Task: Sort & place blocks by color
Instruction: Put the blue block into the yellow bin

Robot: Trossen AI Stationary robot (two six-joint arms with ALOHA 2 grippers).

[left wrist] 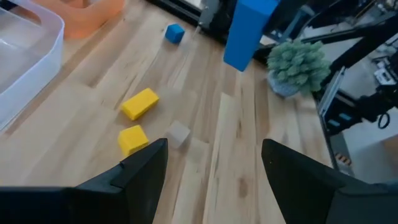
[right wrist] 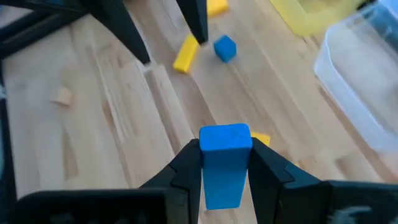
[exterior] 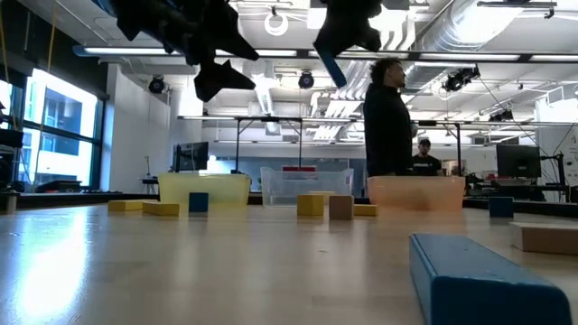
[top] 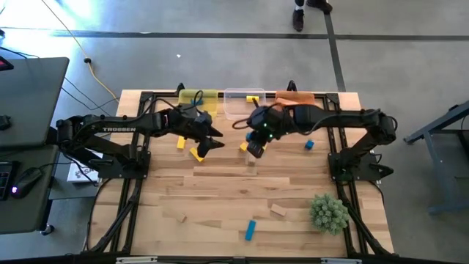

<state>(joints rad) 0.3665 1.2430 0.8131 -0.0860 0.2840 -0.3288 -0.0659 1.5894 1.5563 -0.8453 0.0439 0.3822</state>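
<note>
My right gripper (right wrist: 225, 146) hangs high over the table's middle (top: 254, 149), shut on a blue bar block (right wrist: 224, 163). My left gripper (left wrist: 214, 149) stands open beside it (top: 215, 139), to its left, holding nothing. Below lie a yellow bar (left wrist: 140, 102), a yellow cube (left wrist: 132, 138), a tan cube (left wrist: 179, 132) and a blue cube (left wrist: 175, 33). Another blue bar (top: 250, 229) and tan blocks (top: 278, 210) lie flat near the front edge. A yellow bar (right wrist: 185, 53) and a blue cube (right wrist: 225, 48) lie under the left gripper. My right gripper pinches the blue bar's two long sides (right wrist: 206, 168) between its two fingers. The fingers slant down from the table's right and lie across the bar. The bar's free end (exterior: 334, 72) sticks out below the fingertips, tilted and lifted well clear of the table.
Three bins stand along the far edge: yellow (top: 198, 99), clear (top: 245, 103) and orange (top: 297, 97). A spiky green plant ball (top: 328, 213) sits at the front right. People stand in the room beyond the table (exterior: 388, 117).
</note>
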